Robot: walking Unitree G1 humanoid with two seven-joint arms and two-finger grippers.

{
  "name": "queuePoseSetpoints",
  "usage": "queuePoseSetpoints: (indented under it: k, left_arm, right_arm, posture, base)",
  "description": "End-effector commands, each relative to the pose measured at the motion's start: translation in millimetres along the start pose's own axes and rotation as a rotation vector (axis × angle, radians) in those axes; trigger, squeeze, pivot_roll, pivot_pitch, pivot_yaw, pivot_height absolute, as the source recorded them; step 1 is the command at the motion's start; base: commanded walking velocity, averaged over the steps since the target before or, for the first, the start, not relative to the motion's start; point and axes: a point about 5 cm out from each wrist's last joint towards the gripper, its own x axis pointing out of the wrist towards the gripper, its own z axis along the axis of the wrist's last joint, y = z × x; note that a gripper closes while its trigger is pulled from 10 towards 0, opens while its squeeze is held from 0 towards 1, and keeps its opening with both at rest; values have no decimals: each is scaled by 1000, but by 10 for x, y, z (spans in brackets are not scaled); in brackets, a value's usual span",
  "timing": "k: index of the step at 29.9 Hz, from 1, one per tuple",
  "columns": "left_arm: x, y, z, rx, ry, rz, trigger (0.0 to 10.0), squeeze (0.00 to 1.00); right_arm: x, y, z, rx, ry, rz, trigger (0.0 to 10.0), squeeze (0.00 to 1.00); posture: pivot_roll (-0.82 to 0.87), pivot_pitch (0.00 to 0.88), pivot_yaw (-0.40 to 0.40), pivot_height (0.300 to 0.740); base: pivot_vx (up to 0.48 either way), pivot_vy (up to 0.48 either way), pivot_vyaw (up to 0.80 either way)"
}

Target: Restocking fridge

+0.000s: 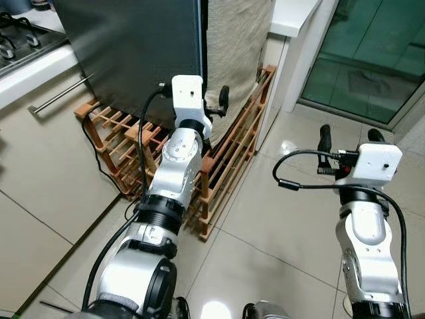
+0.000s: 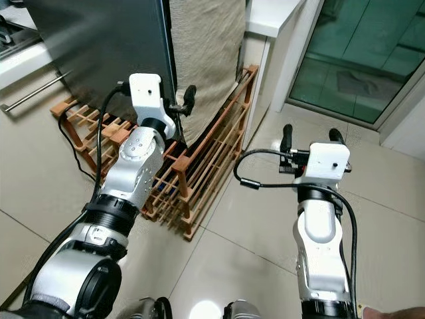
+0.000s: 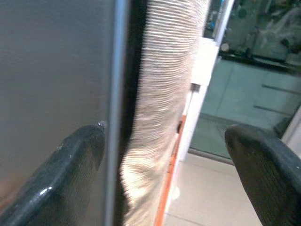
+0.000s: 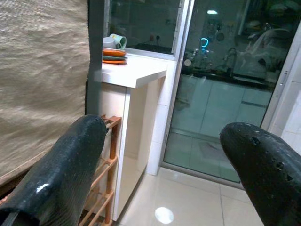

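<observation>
The fridge's dark grey door (image 1: 133,53) fills the upper left, and its right edge (image 3: 115,94) runs down the left wrist view. My left gripper (image 1: 214,105) is raised at that edge and open. One black finger (image 3: 61,169) lies in front of the door face, while the other finger (image 3: 263,174) is out past the edge. Nothing is held between them. My right gripper (image 1: 350,136) hovers over the tiled floor to the right, open and empty, and its fingers (image 4: 56,174) point toward the glass door.
A beige woven cloth (image 1: 236,46) hangs beside the fridge. A low wooden rack (image 1: 226,159) stands at the fridge's foot, with a black cable (image 1: 99,159) running by it. A white counter (image 1: 295,13) and a glass door (image 1: 372,53) are at right. A stove (image 1: 20,40) and a drawer handle (image 1: 60,95) are at left.
</observation>
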Motion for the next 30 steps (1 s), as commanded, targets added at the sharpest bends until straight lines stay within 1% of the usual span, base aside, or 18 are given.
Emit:
queuePoseSetpoints:
  k: [1, 5, 8, 9, 11, 17, 21, 23, 30]
  left_arm:
    - [31, -53, -6, -21, 4, -11, 10000, 0]
    - [64, -66, -13, -29, 8, 2, 10000, 0]
    - [100, 1, 14, -40, 8, 93, 10000, 0]
    - [104, 55, 21, -42, 11, 149, 10000, 0]
    - [107, 61, 38, -58, -1, 157, 10000, 0]
    - [121, 8, 44, -77, -7, 121, 10000, 0]
    - [146, -73, 67, -98, -21, 58, 10000, 0]
    - [155, -95, 95, -96, -37, 49, 10000, 0]
    - [207, -137, 133, -92, -40, 50, 10000, 0]
  right_arm:
    - [-45, -22, 27, -6, 6, -7, 10000, 263]
    - [-95, -52, 34, -16, 15, -11, 10000, 263]
    - [-167, -101, 36, -33, 35, -14, 10000, 263]
    - [-189, -119, 38, -38, 40, -16, 10000, 263]
    - [-208, -135, 41, -44, 45, -17, 10000, 263]
    - [-221, -141, 60, -45, 46, -18, 10000, 259]
    - [-230, -131, 101, -40, 40, -15, 10000, 259]
    - [-237, -129, 117, -42, 38, -13, 10000, 267]
    - [-256, -141, 122, -48, 44, -20, 10000, 263]
  posture:
    - [-236, 195, 39, 732]
    - [-253, 207, 40, 732]
    - [-267, 215, 39, 732]
    - [-273, 220, 37, 732]
    - [-278, 224, 35, 732]
    - [-283, 231, 33, 732]
    - [-283, 237, 36, 732]
    - [-285, 240, 39, 732]
    - [-300, 251, 44, 732]
  base:
    - [0, 0, 0]
    - [0, 0, 0]
    - [0, 0, 0]
    - [0, 0, 0]
    - [0, 0, 0]
    - [0, 0, 0]
    - [0, 0, 0]
    - [0, 0, 0]
    - [0, 0, 0]
